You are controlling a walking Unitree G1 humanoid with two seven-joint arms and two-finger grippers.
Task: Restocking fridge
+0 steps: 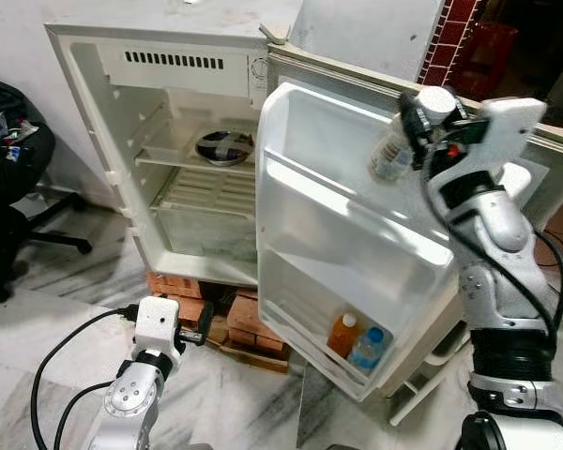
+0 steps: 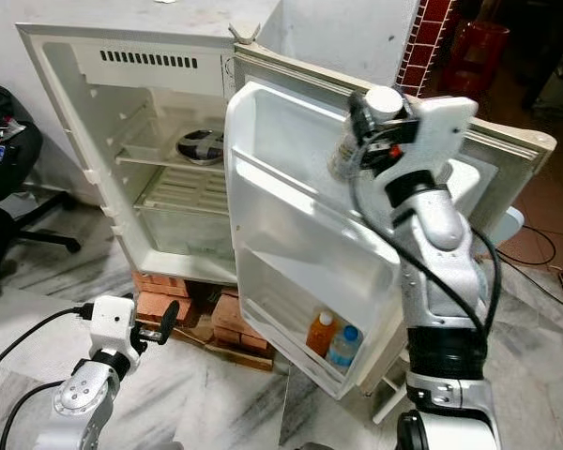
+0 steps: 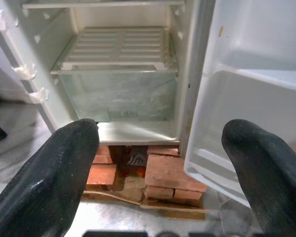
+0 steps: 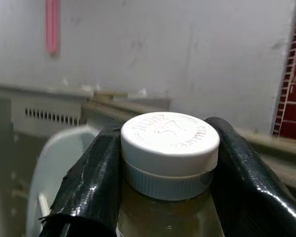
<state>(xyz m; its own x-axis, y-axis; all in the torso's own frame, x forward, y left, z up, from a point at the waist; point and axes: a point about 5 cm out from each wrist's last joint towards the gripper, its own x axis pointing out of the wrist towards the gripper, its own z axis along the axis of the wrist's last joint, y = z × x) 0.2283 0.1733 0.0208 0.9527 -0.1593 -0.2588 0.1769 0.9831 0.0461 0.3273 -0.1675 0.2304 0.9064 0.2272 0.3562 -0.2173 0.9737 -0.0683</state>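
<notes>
Two black fingers of the raised right gripper [image 4: 168,163] pinch a clear plastic bottle with a ribbed white cap [image 1: 394,150], held high against the open white fridge door [image 1: 338,234]. Embossed cap lettering shows at the wrist. Low beside the red bricks [image 3: 165,175], the left gripper [image 3: 160,163] hangs spread.

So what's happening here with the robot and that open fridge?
The right gripper is clamped on a clear white-capped bottle, holding it up by the top shelf of the open white fridge door. An orange-liquid bottle and a blue-labelled bottle already stand in the bottom door rack. The left gripper hangs low, open, near the red bricks under the fridge.
</notes>
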